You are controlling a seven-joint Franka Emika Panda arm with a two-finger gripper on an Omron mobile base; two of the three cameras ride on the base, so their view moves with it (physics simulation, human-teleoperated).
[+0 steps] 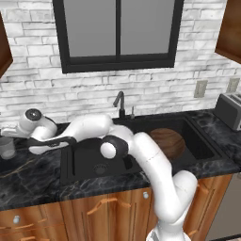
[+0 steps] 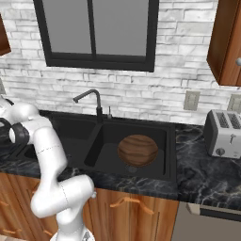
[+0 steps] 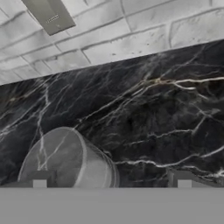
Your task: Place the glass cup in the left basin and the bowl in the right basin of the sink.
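The glass cup stands upright on the dark marble counter at the far left, outside the sink. My gripper hovers just above it, open and holding nothing. In the hand view the glass cup sits low and left, partly behind the left fingertip, while the gripper stands wide with bare counter at its middle. The brown wooden bowl lies in the right basin, also seen as the bowl in the right basin. The left basin holds nothing.
A black curved faucet rises behind the sink's divider. A toaster stands on the counter at the right. The brick wall with an outlet lies close behind the cup. My arm stretches across the left basin.
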